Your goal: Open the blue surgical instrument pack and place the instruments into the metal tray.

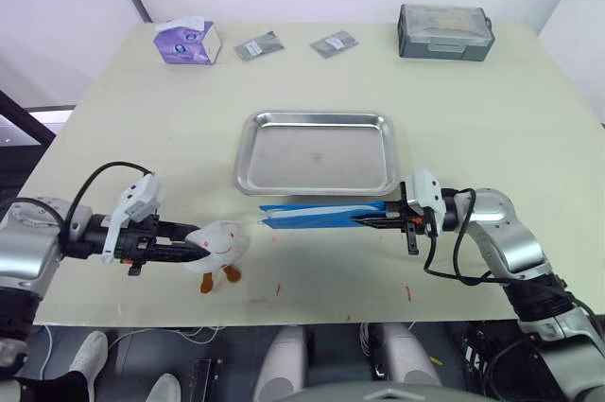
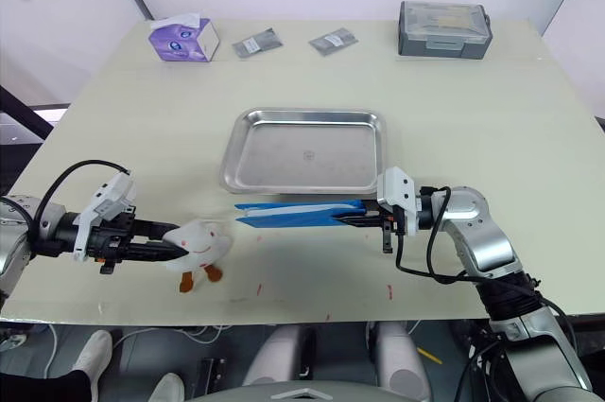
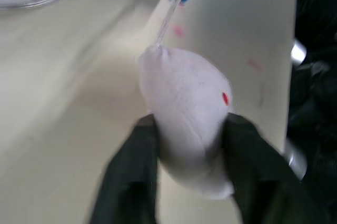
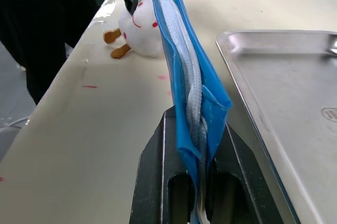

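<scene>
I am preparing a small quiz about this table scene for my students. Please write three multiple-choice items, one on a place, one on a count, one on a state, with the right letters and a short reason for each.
1. Where is the flat bright-blue surgical instrument pack?
A. inside the shallow shiny steel tray
B. just in front of the tray's near rim, held by the right gripper
C. beside the purple tissue box

2. How many small grey foil packets lie at the far side of the table?
A. one
B. two
C. four

3. What does the left gripper hold?
A. a small white plush toy with orange feet
B. nothing
C. the grey lidded box

Answers: 1 B, the right gripper pinches the pack's end in front of the steel tray. 2 B, two foil packets lie between the tissue box and the lidded box. 3 A, its fingers close around the plush toy.
</scene>
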